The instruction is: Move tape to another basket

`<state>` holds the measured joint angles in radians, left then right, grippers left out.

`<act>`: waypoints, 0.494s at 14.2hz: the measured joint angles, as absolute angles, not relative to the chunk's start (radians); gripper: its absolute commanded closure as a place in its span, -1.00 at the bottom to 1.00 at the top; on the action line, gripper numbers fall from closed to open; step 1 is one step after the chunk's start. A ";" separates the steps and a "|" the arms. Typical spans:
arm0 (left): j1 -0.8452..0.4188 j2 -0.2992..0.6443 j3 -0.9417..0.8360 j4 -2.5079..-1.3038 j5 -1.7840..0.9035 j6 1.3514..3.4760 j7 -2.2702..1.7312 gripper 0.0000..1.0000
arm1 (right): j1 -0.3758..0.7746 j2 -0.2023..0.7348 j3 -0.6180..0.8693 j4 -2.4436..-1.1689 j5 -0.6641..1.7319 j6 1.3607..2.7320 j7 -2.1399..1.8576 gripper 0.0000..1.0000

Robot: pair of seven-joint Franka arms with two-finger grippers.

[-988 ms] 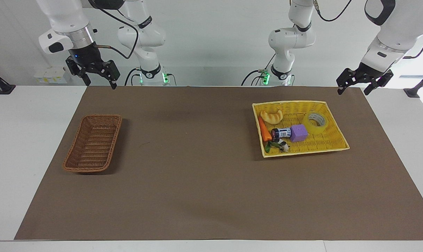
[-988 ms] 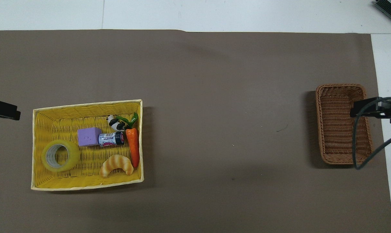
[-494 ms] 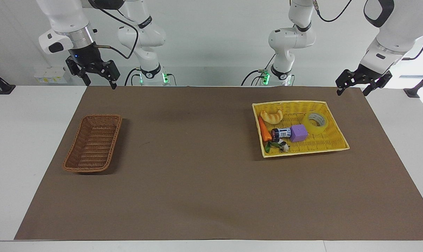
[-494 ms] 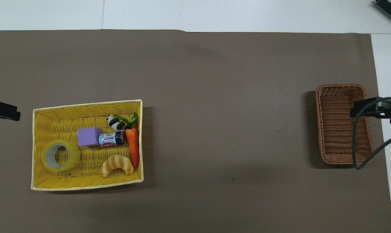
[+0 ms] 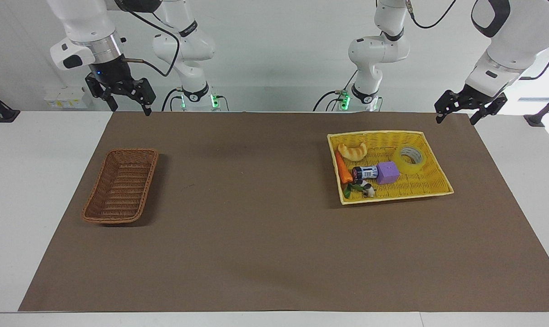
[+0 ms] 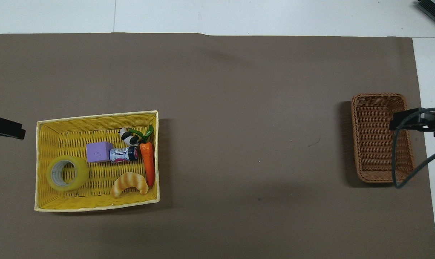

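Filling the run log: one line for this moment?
stage: pre-grasp | tape: in yellow tray | basket: empty | left gripper: open, raised | right gripper: open, raised

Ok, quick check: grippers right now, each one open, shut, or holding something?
Left gripper: open, holding nothing, raised near the yellow tray at the left arm's end of the table.
Right gripper: open, holding nothing, raised near the basket.

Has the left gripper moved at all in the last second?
Yes, slightly. In the facing view the left gripper, open and empty, has drifted toward the table's middle, judged against the yellow tray. It hangs above the mat's edge, clear of the tape.
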<state>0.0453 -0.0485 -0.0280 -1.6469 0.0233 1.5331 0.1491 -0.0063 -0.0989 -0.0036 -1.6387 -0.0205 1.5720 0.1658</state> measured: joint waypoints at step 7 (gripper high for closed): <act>0.085 -0.099 -0.022 -1.735 0.024 1.536 -0.219 -1.00 | -0.006 -0.099 -0.004 -1.639 -0.020 1.572 0.166 -1.00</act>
<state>0.0849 -0.0993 -0.0217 -1.7346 0.0235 1.5363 -0.2191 -0.0063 -0.0989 -0.0036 -1.6387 -0.0205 1.5720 0.1658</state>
